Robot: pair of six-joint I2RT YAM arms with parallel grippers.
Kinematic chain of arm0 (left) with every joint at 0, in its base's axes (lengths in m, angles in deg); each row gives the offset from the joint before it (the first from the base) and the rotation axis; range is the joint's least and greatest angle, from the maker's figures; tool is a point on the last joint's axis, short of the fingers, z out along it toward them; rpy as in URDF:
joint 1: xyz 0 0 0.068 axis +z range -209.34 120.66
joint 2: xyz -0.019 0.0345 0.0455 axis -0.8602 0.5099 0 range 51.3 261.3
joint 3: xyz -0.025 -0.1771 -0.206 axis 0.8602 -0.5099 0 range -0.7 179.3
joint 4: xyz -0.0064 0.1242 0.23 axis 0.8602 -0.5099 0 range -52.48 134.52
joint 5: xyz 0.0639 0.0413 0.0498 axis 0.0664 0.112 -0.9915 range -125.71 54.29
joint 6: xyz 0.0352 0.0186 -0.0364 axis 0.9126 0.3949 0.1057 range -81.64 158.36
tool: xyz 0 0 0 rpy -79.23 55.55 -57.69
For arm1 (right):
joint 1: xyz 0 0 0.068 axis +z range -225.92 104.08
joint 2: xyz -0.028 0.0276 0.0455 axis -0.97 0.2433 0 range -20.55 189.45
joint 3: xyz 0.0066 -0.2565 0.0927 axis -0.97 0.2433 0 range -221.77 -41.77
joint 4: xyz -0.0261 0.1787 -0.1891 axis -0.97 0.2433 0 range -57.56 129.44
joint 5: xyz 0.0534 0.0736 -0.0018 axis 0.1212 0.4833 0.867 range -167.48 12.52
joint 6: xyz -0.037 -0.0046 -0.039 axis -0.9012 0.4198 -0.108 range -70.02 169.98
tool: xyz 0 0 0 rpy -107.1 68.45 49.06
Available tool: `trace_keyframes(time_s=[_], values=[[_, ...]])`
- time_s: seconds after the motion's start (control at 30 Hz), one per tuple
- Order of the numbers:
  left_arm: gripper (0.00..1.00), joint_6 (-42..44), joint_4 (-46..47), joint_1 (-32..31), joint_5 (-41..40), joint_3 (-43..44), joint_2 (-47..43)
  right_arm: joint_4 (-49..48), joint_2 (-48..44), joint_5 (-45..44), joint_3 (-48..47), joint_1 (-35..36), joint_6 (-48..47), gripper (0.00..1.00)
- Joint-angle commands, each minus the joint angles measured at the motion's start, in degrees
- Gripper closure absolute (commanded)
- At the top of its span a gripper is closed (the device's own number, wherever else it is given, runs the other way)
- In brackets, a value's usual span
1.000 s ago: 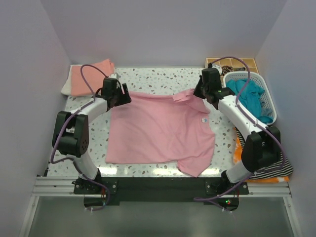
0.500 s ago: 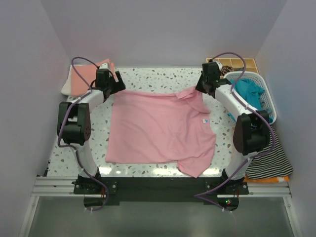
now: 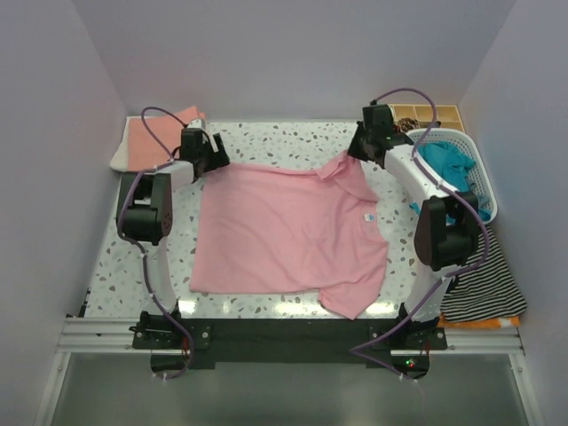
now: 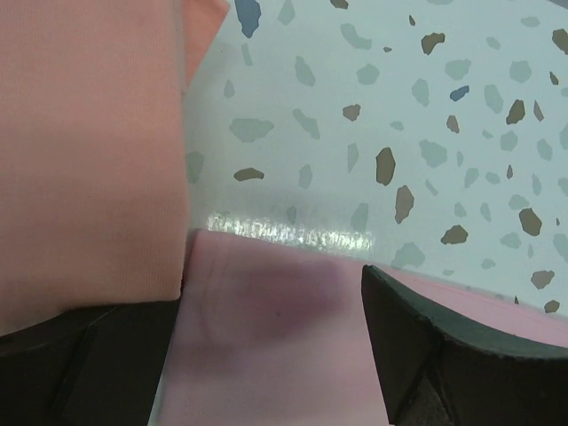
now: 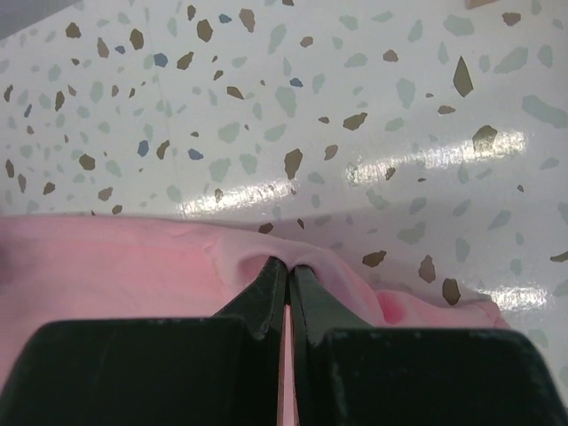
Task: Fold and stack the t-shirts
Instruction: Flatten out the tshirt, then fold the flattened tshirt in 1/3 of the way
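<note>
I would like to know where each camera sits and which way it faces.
Top external: above and behind the bases, facing down on the table; left arm and right arm flank the pink t-shirt.
Left wrist: on the left arm, looking down past the open left end effector at the shirt's corner, the salmon-orange t-shirt at left.
Right wrist: on the right arm, looking past the right end effector, shut on a pink fold.
Both wrist views share the pink t-shirt and speckled table.

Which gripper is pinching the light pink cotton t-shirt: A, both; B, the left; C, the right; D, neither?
C: the right gripper is shut on a fold of the light pink cotton t-shirt, while the left gripper stands open over its edge.
</note>
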Motion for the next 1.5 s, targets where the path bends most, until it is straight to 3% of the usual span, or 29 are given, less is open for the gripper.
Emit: trace_keyframes(time_s=[0.0, 0.07, 0.17, 0.2, 0.3, 0.7, 1.0, 1.27, 1.47], values=[[0.15, 1.3, 2.5, 0.1, -1.1, 3.8, 2.7, 0.2, 0.4, 2.6, -4.3, -0.6, -1.9, 1.00], [0.20, 1.7, 2.6, 0.1, -1.1, 5.1, 3.4, 0.8, 0.6, 3.9, -5.2, -0.8, -2.5, 1.00], [0.45, 2.3, 1.5, 0.1, -0.5, 8.0, 5.2, 1.8, 1.3, 4.9, -6.8, -1.1, -3.2, 1.00], [0.66, 2.5, 0.5, 0.0, 0.1, 8.8, 5.8, 2.2, 1.6, 5.1, -7.2, -1.1, -3.3, 1.00], [1.00, 2.4, -0.6, 0.1, 1.1, 10.8, 7.4, 3.2, 2.3, 6.1, -8.7, -1.5, -4.0, 1.00], [1.00, 3.9, 4.6, 0.5, 0.4, 7.3, -0.8, 8.9, 6.1, 3.5, -19.2, -3.9, -7.7, 1.00], [1.00, 4.9, 9.7, 0.7, 2.5, 1.7, -6.7, 10.3, 7.0, 6.3, -19.9, -4.9, -7.8, 1.00], [1.00, 3.8, 13.2, 0.8, 5.2, -8.0, -15.4, 12.5, 0.4, 12.2, -13.6, -4.9, -6.0, 1.00], [1.00, 0.5, 13.1, 0.8, 4.5, -17.2, -22.6, 13.9, -7.0, 15.5, -2.5, -4.8, -4.2, 1.00]])
